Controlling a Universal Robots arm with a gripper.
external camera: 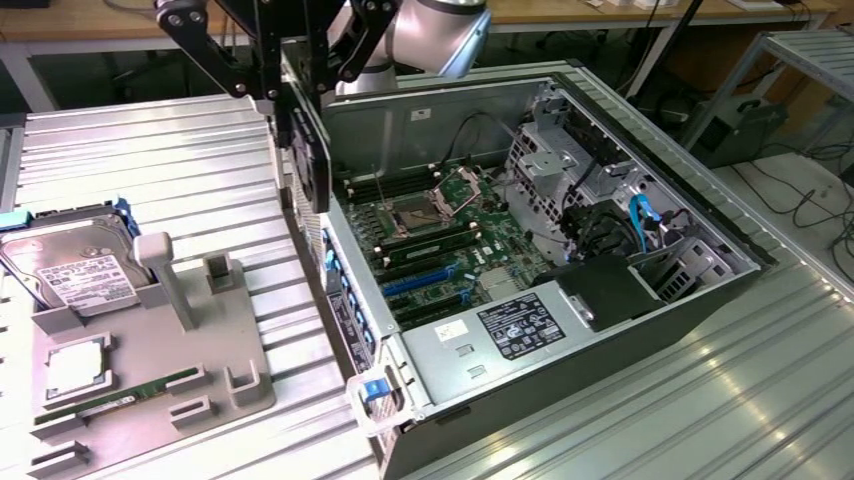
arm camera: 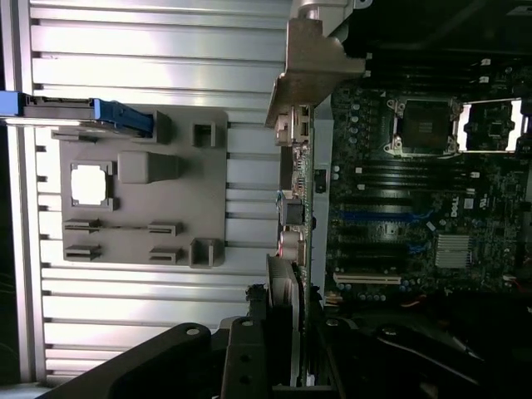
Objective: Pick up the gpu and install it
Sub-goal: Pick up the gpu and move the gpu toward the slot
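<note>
Nearest the wrist lens: tool (arm camera: pixel 291 332) clenched on the gpu (arm camera: pixel 297 208), held edge-on, aloft beside the side wall of the open computer case (external camera: pixel 414 115). Silver end bracket (arm camera: pixel 312 62) plain there; from the exterior view, a dark slab. One grey holder (external camera: pixel 140 345), one hard drive (external camera: pixel 74 265), one memory stick (external camera: pixel 127 393). Ribbed metal bench (external camera: pixel 174 150); wooden desks (external camera: pixel 94 22) behind.

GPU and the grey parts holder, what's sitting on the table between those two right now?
Nothing sits there. The wrist view shows a bare strip of ribbed metal table between the edge-on gpu and the grey holder.
</note>
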